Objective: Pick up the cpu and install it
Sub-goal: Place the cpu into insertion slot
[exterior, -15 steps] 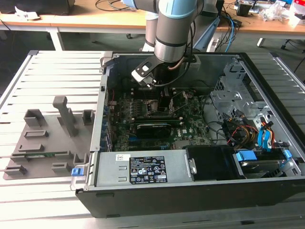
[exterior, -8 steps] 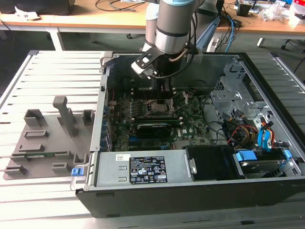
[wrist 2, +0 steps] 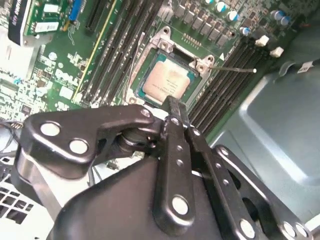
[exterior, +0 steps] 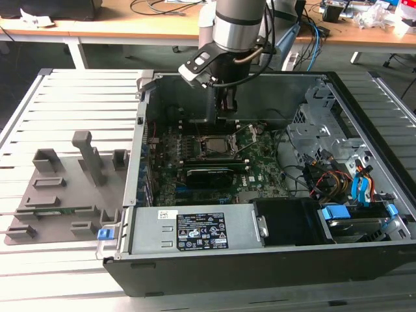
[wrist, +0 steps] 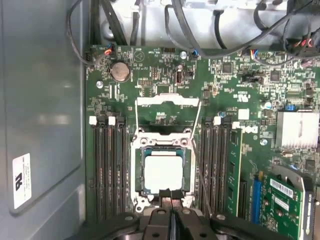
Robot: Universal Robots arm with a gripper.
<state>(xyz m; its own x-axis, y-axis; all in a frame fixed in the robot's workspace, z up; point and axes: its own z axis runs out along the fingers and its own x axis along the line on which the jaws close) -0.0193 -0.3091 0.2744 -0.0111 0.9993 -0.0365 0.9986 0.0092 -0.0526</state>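
Slatted metal bench (exterior: pixel 71 91) under an open computer case (exterior: pixel 260 266), grey fixture tray (exterior: pixel 58 195) at the exterior view's left. Far case wall partly hidden behind the arm (exterior: pixel 237 26). One edge of the cpu (wrist: pixel 162 172) covered by the tool (wrist: pixel 170 194) in the first wrist view; contact between them impossible to judge. Fingertips (wrist: pixel 164 194) pressed together, gripping nothing. Silvery-grey plate and thin green rim on the cpu, flat in the motherboard socket (wrist: pixel 135 172).

cpu (wrist: pixel 162 172) in socket (wrist: pixel 135 175) (slots (wrist: pixel 107 170) flanking), gripper (wrist: pixel 170 193) — just above
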